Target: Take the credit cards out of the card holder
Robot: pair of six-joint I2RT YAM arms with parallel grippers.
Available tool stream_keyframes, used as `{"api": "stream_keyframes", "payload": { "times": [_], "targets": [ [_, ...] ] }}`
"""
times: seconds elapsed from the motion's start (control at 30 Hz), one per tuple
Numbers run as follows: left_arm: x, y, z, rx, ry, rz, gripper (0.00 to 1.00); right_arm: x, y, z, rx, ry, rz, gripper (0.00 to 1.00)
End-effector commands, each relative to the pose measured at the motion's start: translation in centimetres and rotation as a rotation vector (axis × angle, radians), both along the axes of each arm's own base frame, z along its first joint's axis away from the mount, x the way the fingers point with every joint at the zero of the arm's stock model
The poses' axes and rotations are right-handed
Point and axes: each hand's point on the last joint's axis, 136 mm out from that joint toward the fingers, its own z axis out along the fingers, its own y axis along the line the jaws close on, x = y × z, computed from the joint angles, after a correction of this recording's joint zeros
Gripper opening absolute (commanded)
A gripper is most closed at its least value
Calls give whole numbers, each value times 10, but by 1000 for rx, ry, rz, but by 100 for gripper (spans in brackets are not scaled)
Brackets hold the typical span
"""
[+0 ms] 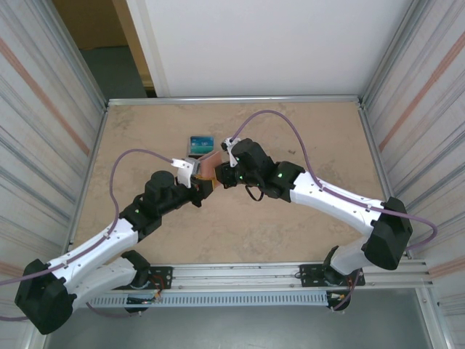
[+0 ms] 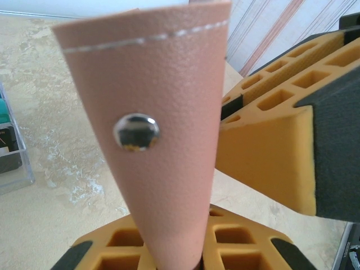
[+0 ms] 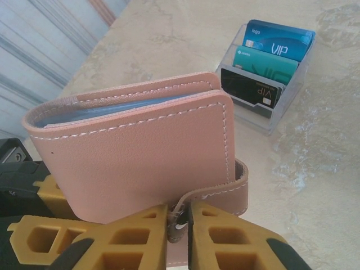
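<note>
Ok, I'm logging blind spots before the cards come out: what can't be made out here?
- Right wrist view: closed cover hides what the wallet holds.
- Top view: wallet mostly covered by left end effector and right end effector.
- Left wrist view: clear card stand cut off by left edge.
- Fine print on its cards: too small.

Pink holder [image 3: 140, 152], folded shut and upright, blue lining showing on top, beside the stand [image 3: 253, 115]; blue and teal cards [image 3: 278, 45] upright in the stand.

The card holder [image 3: 140, 157] in the jaws: matte, pebbly leather-look skin, white thread stitching, shiny metal snap [image 2: 136, 131]. On the right gripper [image 3: 179, 220] the fingers [image 3: 216, 220] are matte yellow plastic. Beyond the jaws, a clear glossy plastic stand [image 3: 270, 115].
</note>
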Motion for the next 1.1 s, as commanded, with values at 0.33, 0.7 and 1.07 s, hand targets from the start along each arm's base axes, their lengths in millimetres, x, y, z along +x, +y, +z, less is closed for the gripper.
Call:
{"api": "stream_keyframes", "payload": {
  "times": [0.33, 0.7, 1.07],
  "targets": [
    [1, -3, 33, -69, -73, -20, 0, 12, -30, -2, 4, 18, -84, 8],
    [-15, -4, 41, -48, -41, -159, 0, 11, -64, 15, 79, -20, -61, 49],
    [-36, -16, 63, -99, -35, -344, 0, -5, -87, 39, 189, -61, 40, 73]
  ]
}}
